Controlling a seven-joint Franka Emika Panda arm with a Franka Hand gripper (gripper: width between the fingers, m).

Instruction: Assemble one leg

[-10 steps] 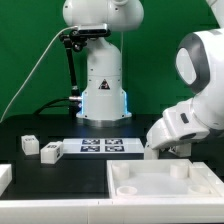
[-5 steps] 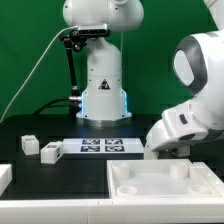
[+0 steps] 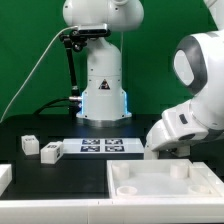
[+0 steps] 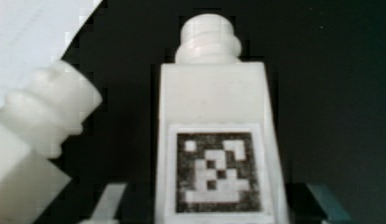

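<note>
In the wrist view a leg point(image 4: 215, 110) lies between my fingers, a white block with a black-and-white tag and a ribbed peg at its far end. My gripper point(image 4: 218, 202) is closed on the leg. One finger point(image 4: 115, 205) stands on each side of the leg. A second leg point(image 4: 44, 105) lies close beside it. In the exterior view my hand point(image 3: 162, 135) is low on the table by the marker board's right end and hides the held leg and part of the second. Two more legs point(image 3: 28, 145) point(image 3: 50, 151) lie at the exterior view's left.
The marker board point(image 3: 100, 147) lies mid-table. The large white panel point(image 3: 150, 190) with raised rims fills the front right. A white part point(image 3: 4, 178) shows at the front left edge. A robot base point(image 3: 103, 90) and cable stand behind.
</note>
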